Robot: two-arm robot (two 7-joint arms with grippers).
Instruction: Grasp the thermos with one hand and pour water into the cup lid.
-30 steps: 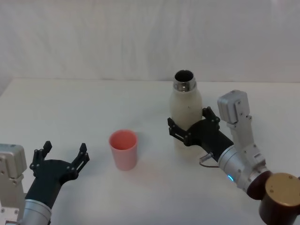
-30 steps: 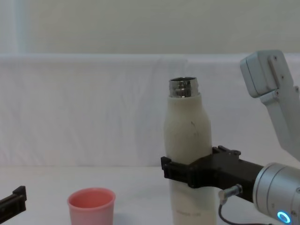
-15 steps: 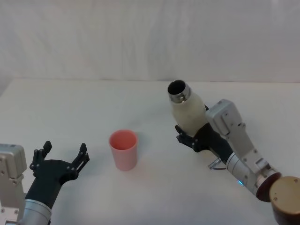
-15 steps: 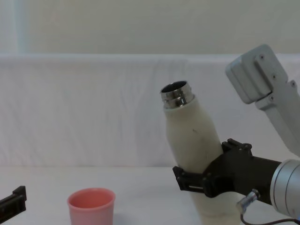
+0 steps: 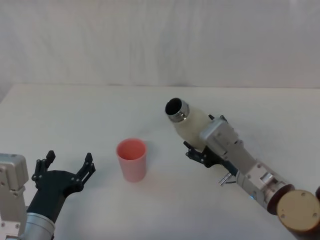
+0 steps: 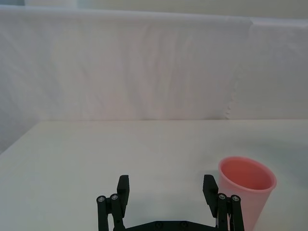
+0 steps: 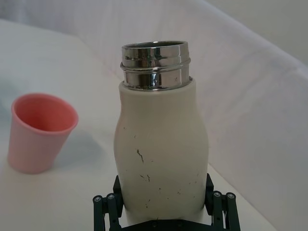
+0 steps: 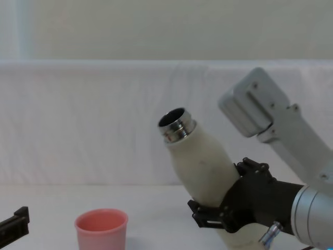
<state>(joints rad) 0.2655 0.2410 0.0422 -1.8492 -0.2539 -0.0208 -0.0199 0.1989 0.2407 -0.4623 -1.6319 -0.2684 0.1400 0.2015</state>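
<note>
Thermos (image 7: 161,144): cream-white body with rounded shoulders, scattered dark specks and small scratches; shiny steel threaded neck, mouth open with no cap. Right end effector (image 7: 163,204): black, its two fingers (image 7: 107,209) pressed against opposite sides of the thermos's lower body, gripping it. Cup lid (image 7: 41,131): salmon-pink, rolled rim, tapering downward, mouth open and interior showing no contents; it stands on the counter (image 7: 82,173) well apart from the thermos, beyond the steel neck's side. Counter: white, plain surface. Backdrop (image 7: 250,96): white draped cloth.
</note>
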